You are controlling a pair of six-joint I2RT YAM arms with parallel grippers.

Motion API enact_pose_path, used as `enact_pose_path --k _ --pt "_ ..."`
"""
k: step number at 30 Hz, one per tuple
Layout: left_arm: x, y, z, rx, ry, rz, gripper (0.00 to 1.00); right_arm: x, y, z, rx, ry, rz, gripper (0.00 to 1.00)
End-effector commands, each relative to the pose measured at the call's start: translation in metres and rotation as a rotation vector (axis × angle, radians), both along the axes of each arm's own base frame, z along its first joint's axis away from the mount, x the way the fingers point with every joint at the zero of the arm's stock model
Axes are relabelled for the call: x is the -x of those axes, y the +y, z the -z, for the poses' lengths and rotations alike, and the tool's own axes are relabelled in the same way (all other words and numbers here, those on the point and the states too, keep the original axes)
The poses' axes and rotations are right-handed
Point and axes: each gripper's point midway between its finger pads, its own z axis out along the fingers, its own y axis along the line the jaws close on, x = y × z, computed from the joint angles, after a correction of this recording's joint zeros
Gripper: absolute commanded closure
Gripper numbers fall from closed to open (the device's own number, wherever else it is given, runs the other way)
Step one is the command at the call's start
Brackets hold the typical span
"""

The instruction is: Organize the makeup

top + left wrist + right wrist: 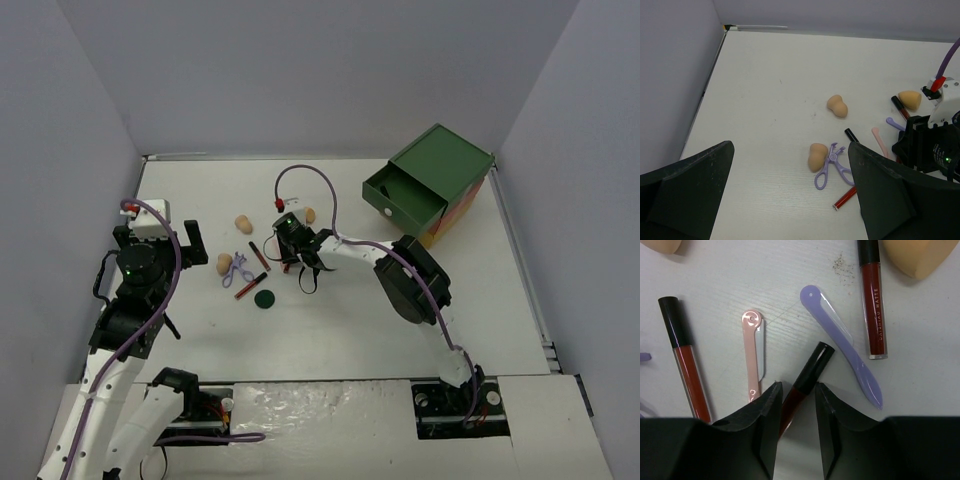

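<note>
Right gripper [797, 390]: fingers narrowed either side of a black-capped dark red stick [809, 369] at table centre; whether they clamp it cannot be told. A pink stick [754, 352] and a lilac stick [840, 342] lie just beside it. Left gripper [790, 200]: wide, empty, at the left. Tan sponges [837, 106] and lilac scissor-like tool [831, 167] lie between the arms, dark green disc [264, 298] nearer. Drawer chest [425, 185]: far right, drawer pulled out.
</note>
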Motion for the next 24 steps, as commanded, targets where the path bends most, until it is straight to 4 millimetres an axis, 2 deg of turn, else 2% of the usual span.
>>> enact_pose_path --k 1,3,6,10,13,14,17,18,21,24 --pt "-0.006 -0.002 -0.024 0.026 -0.071 0.003 0.03 -0.008 0.006 -0.014 -0.041 -0.038 0.025 0.78" --pt "-0.006 -0.002 -0.024 0.028 -0.071 0.005 0.03 -0.006 0.005 -0.017 -0.043 -0.039 0.022 0.87" --pt "-0.006 -0.002 -0.023 0.028 -0.07 0.006 0.03 -0.004 0.004 -0.033 -0.055 -0.059 0.013 0.97" --pt "-0.007 -0.002 -0.023 0.028 -0.069 0.006 0.03 -0.002 0.0 -0.088 -0.076 -0.132 -0.028 1.0" --pt "-0.007 -0.003 -0.022 0.027 -0.066 0.007 0.03 -0.004 -0.02 -0.15 -0.046 -0.235 -0.053 1.0" --pt "-0.007 -0.003 -0.022 0.027 -0.065 0.007 0.03 -0.005 -0.03 -0.168 -0.027 -0.263 -0.061 1.0" --pt "-0.006 -0.003 -0.022 0.025 -0.062 0.007 0.03 -0.013 -0.079 -0.216 0.04 -0.302 -0.057 1.0" --pt "-0.006 -0.003 -0.023 0.025 -0.063 0.007 0.03 -0.016 -0.089 -0.224 0.051 -0.311 -0.058 1.0" --pt "-0.006 -0.002 -0.023 0.026 -0.063 0.004 0.03 -0.03 -0.148 -0.254 0.138 -0.37 -0.04 1.0" --pt "-0.006 -0.002 -0.022 0.025 -0.059 0.003 0.03 -0.036 -0.185 -0.271 0.169 -0.407 -0.026 1.0"
